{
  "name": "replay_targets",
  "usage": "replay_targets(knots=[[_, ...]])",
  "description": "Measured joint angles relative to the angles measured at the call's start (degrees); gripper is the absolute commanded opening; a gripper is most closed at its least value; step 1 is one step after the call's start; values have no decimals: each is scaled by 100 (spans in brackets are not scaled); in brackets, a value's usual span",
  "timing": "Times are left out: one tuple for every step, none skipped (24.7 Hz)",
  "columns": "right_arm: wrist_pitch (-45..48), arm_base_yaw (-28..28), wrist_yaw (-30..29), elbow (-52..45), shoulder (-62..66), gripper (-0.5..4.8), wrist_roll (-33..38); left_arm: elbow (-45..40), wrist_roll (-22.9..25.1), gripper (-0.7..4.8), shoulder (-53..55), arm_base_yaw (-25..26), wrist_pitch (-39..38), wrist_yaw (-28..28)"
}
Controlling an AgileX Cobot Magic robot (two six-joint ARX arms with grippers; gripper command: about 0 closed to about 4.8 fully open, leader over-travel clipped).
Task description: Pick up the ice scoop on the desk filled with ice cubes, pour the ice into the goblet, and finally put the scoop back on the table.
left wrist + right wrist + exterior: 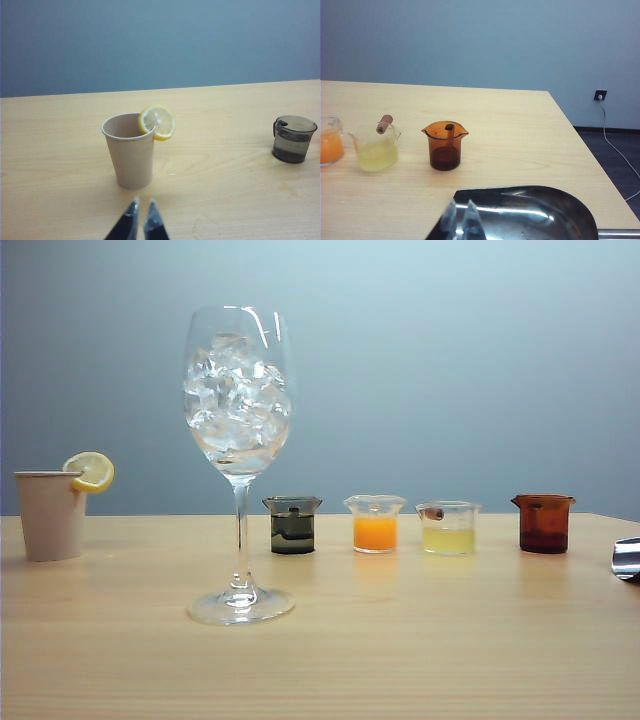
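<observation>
A: Judging the pour done: clear, glassy ice cubes [236,390] filling the bowl of the tall, thin-stemmed goblet [240,465]. Lying empty on the pale wooden table [400,640], at its right edge, the shiny steel ice scoop [535,212].

B: Right gripper [460,220] pinched nearly closed over the scoop, holding nothing. Left gripper [141,220] closed and empty, near the matte beige cup [131,150] with its lemon slice [157,121]. Holding still, avoiding nudging the smooth, curved steel.

The goblet [239,465], full of ice cubes [236,390], stands on the table [420,640] before four small beakers [375,523].
</observation>
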Motion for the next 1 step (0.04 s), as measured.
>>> replay_targets(knots=[[0,0,0,0,0,31,0,0,0,30,0,0,0,0]])
